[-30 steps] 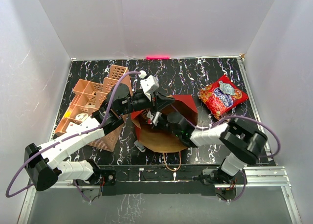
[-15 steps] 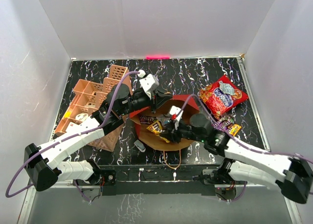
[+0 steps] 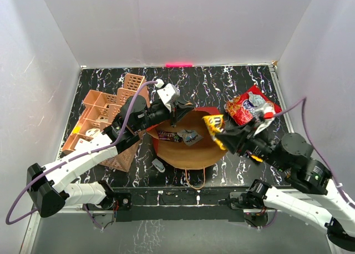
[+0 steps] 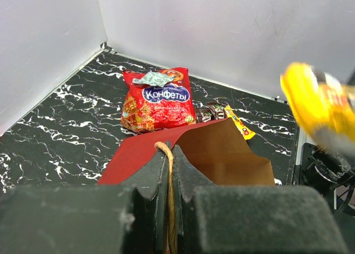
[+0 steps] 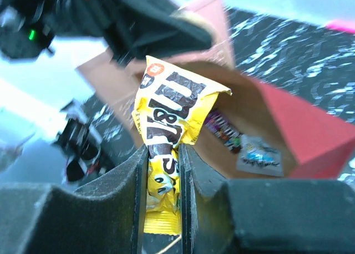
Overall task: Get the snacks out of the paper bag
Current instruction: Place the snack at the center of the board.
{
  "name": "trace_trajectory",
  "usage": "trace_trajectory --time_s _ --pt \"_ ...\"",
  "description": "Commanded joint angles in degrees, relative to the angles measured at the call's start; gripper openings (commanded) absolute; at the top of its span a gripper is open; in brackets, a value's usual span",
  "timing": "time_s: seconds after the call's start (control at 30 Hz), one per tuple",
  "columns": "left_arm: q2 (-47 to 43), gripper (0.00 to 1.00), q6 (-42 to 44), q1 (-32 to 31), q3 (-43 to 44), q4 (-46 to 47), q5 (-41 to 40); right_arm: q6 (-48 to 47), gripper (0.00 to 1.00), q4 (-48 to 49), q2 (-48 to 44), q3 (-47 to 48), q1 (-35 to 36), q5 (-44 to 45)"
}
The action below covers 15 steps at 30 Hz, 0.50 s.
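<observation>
The step in hand is pulling one snack out. The right gripper [image 5: 163,171] has its jaws closed tight on the lower half of a yellow packet [image 5: 169,112], which hangs above the right-hand rim of the paper bag [image 3: 188,154], clear of the opening, in the middle of the top view.

The left gripper [image 4: 170,173] is at the bag's upper edge. Its jaws are nearly shut, pinching the twisted handle [image 4: 164,148] and the red rim, which looks to hold the mouth open.

Inside the bag, on the brown paper, lie a brown packet [image 3: 168,136] and, just beside it, a silver-blue packet [image 3: 192,136], so the job is only partly done. The red cookie bag [image 3: 252,107] lies out on the bench [image 3: 222,79] at the upper right, with a couple of small packets close by it in the left wrist view.

Next, I judge, the right arm should carry the yellow packet toward the upper right, near the cookie bag, lower it and open the jaws. It would then go back into the bag for the two packets left there. The left jaws need to hold firm so the bag neither shifts nor folds shut.
</observation>
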Motion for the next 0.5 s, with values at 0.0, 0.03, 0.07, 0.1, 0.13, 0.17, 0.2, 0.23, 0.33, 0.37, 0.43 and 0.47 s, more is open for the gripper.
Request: trace_trajectory --time_s 0.0,0.03,0.07,0.1,0.13,0.17,0.2,0.23,0.33,0.37,0.43,0.47 --pt "-1.18 0.0 1.04 -0.15 0.0 1.0 -0.75 6.86 0.07 -3.21 0.61 5.26 0.13 24.56" --pt "-1.09 0.0 1.08 -0.15 0.0 0.95 -0.72 8.22 0.07 -3.05 1.11 5.48 0.13 29.41" --pt "-1.07 0.0 1.08 -0.16 0.0 0.91 -0.77 9.17 0.07 -2.7 1.63 5.35 0.21 34.43" --pt "-1.08 0.0 1.09 -0.14 0.02 0.99 -0.73 9.42 0.07 -2.3 2.35 5.01 0.13 39.14" --pt "-1.01 0.0 1.06 -0.21 0.0 1.0 -0.68 9.35 0.07 -1.91 3.37 4.4 0.09 43.79" --pt "-1.14 0.0 1.08 -0.17 0.0 1.0 -0.58 9.19 0.07 -1.83 4.9 4.24 0.12 48.3" --pt "-1.16 0.0 1.09 -0.18 0.0 1.0 -0.53 8.68 0.07 -2.06 6.92 4.21 0.09 51.94" --pt "-1.17 0.0 1.09 -0.14 0.0 0.95 -0.58 7.93 0.07 -2.48 9.06 4.38 0.16 55.6" --pt "-1.16 0.0 1.26 -0.1 -0.08 0.91 -0.71 15.82 0.07 -9.46 17.33 6.55 0.07 66.6" --pt "-1.17 0.0 1.26 -0.17 -0.09 0.91 -0.7 17.56 0.07 -10.96 19.47 6.95 -0.17 68.18" --pt "-1.12 0.0 1.26 -0.18 -0.07 0.91 -0.59 19.56 0.07 -10.74 22.58 7.1 -2.33 67.7" --pt "-1.16 0.0 1.17 -0.17 -0.01 0.91 -0.5 19.34 0.07 -9.48 23.93 6.84 -4.6 65.99"
